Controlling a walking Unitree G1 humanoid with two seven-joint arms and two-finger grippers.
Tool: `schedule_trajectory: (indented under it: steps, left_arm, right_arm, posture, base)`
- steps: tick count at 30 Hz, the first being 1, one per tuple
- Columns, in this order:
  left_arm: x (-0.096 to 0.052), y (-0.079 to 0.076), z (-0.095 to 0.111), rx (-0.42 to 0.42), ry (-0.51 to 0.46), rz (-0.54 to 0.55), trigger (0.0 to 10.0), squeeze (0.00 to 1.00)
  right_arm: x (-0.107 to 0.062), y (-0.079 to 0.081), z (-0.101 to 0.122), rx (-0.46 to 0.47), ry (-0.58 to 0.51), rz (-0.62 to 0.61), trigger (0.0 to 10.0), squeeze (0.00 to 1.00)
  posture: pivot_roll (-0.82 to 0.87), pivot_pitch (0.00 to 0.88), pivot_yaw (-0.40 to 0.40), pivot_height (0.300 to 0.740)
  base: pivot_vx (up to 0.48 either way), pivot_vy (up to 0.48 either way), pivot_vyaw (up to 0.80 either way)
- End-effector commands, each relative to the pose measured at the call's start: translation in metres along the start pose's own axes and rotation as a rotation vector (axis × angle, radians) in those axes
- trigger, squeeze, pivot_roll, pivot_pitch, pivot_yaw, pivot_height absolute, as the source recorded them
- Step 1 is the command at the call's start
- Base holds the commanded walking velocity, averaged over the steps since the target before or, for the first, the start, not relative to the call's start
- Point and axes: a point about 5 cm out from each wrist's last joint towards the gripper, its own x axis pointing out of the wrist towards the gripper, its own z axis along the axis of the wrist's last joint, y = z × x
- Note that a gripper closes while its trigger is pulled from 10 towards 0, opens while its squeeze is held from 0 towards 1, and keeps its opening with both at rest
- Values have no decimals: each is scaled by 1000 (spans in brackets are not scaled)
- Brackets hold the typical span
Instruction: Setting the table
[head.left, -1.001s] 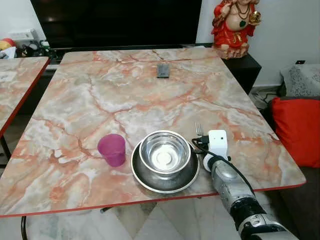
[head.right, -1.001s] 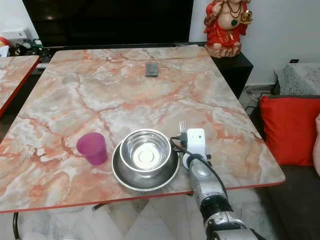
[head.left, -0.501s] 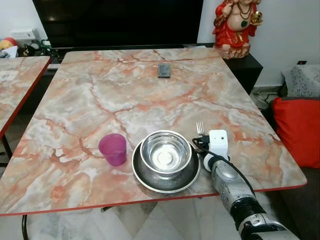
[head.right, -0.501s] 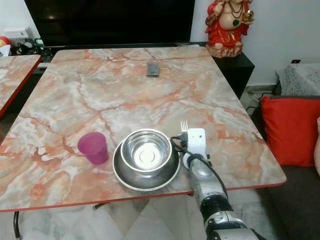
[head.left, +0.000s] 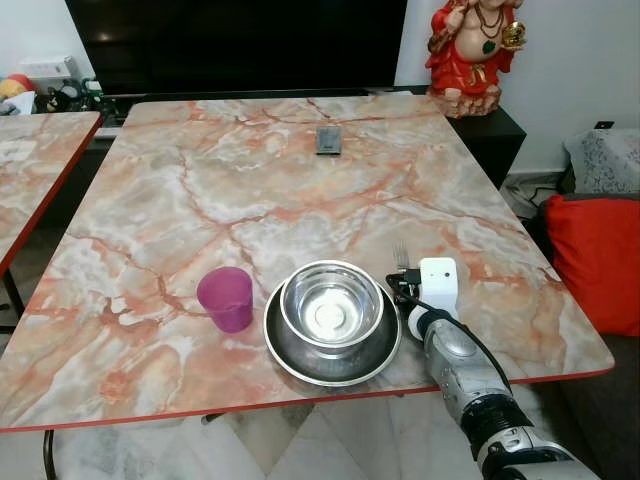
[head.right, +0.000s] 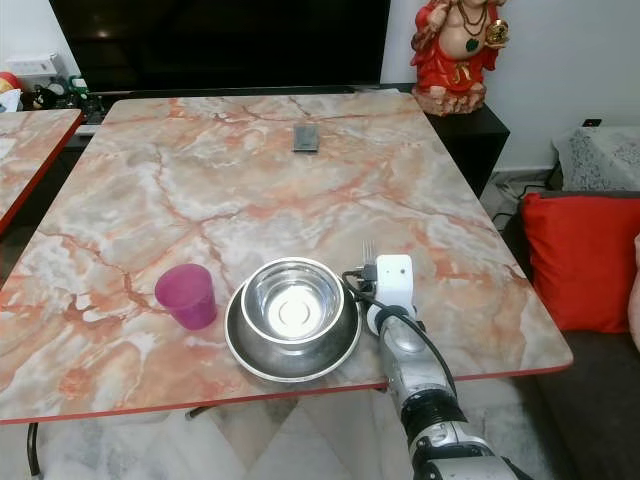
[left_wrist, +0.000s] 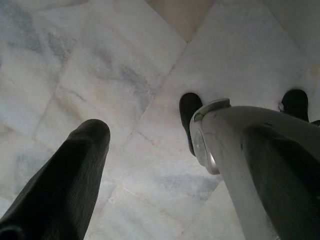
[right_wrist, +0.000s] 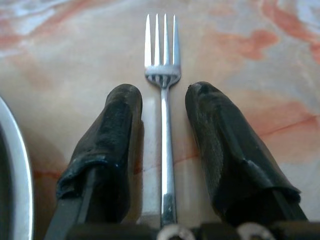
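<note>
Marble tabletop: right gripper low on it, jaws parted either side of the fork, not pinching; bowl just beside.

You see the right arm as a ribbed silver cylinder with a black collar, capped by a white boxy wrist block and a looping black cable. Its right pincer has two thick, matte black rubbery fingers. The left pincer shows two black fingers, the right one in front of a grey rounded shell.
</note>
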Motion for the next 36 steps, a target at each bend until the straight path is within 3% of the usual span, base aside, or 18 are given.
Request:
schedule_trajectory:
  steps: [1, 9, 15, 26, 36]
  left_arm:
    - [-4, -2, -14, 3, 39, -9, 10000, 0]
    - [-5, -8, -20, 21, 46, -23, 10000, 0]
    - [-7, -9, -25, 5, 49, -11, 10000, 0]
    - [-9, -4, -28, -52, 57, 31, 10000, 0]
    - [-2, -2, -9, -60, 26, 42, 10000, 0]
  right_arm:
    - [1, -3, 10, 9, -49, -11, 10000, 0]
    - [-2, -7, 23, 14, -163, -32, 10000, 0]
    - [-13, -14, 41, 7, -353, -60, 10000, 0]
    - [-38, -39, 31, -31, -429, -130, 10000, 0]
    - [-48, -37, 27, -21, -442, -148, 10000, 0]
  posture:
    - [8, 113, -6, 740]
    - [5, 112, -5, 740]
    - [3, 107, -7, 740]
    - [-18, 52, -12, 740]
    - [-21, 14, -1, 740]
  base:
    - [0, 0, 0]
    - [0, 0, 0]
    - [0, 0, 0]
    - [0, 0, 0]
    - [0, 0, 0]
